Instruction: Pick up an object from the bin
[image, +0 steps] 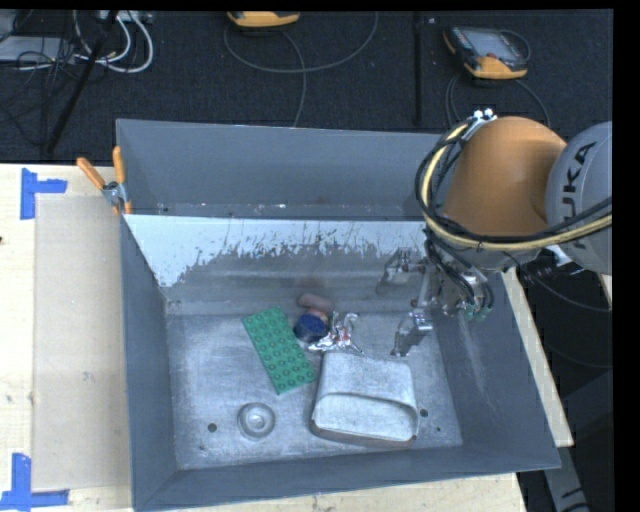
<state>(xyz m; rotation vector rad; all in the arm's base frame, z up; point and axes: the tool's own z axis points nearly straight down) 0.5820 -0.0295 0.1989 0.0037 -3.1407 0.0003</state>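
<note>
Grey rigid dish (365, 402), lying flat near bin's (300, 190) front wall, crumpled silver foil (338, 335) just behind it

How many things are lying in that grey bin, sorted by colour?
Green studded building plate: 1
Blue small piece: 1
Pinkish small lump: 1
Silver crumpled foil: 1
Grey rigid dish: 1
Clear round cap: 1
Total: 6

Even light fills the bin (300, 170) — a pale glare band crosses its back wall, the background above dark.
</note>
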